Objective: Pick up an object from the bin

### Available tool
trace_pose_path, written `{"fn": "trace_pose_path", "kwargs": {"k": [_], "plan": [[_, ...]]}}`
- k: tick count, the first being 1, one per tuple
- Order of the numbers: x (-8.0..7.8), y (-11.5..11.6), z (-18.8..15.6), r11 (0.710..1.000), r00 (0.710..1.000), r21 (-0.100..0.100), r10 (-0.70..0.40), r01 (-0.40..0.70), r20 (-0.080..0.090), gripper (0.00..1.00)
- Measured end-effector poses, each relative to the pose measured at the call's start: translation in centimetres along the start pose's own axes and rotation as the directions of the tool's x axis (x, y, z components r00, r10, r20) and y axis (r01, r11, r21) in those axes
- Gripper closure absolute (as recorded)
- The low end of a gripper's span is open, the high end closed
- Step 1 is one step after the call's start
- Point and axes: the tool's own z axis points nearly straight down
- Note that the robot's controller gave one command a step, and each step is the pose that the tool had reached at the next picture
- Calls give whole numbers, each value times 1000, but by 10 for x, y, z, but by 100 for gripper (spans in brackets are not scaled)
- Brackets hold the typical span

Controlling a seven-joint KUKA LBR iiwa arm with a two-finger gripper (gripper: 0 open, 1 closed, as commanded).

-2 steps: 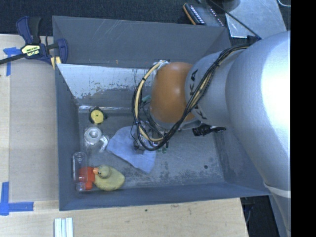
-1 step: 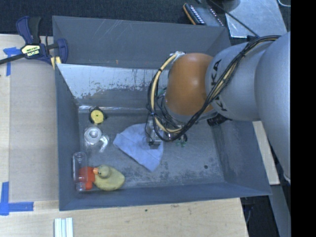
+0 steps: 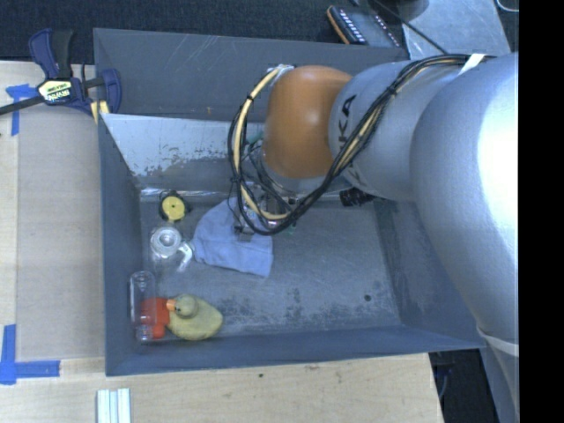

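- My arm (image 3: 441,139), grey and bulky, comes in from the right. On its casing I can read the letters "KA"; black and yellow cables (image 3: 242,122) cross the rest of the word.
- The grey metal bin (image 3: 119,263) holds a few loose things, all on the left half of its floor.
- My orange cover (image 3: 300,130) hangs over the back middle of the bin and hides most of what lies beneath it.
- The blue cloth (image 3: 225,245) lies crumpled on the floor, left of centre.
- My gripper (image 3: 247,226) is over the cloth's upper right edge. I cannot tell whether my jaws are released or clenched, nor whether they touch the cloth.
- A yellow duck (image 3: 196,318) lies in the front left corner.
- A clear tube (image 3: 140,300) lies along the left wall, just beside the duck, with an orange piece (image 3: 156,316) between them.
- A clear cup (image 3: 165,242) stands just left of the cloth.
- A small yellow disc (image 3: 174,207) lies behind the cup, near the back wall.
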Motion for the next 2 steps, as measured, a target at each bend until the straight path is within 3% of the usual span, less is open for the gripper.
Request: {"fn": "trace_pose_path", "kwargs": {"k": [1,2], "plan": [[-6,-4,39,997,997,6,81,-81,-5,100],[-6,5,-37,997,997,4,80,-80,-4,100]]}}
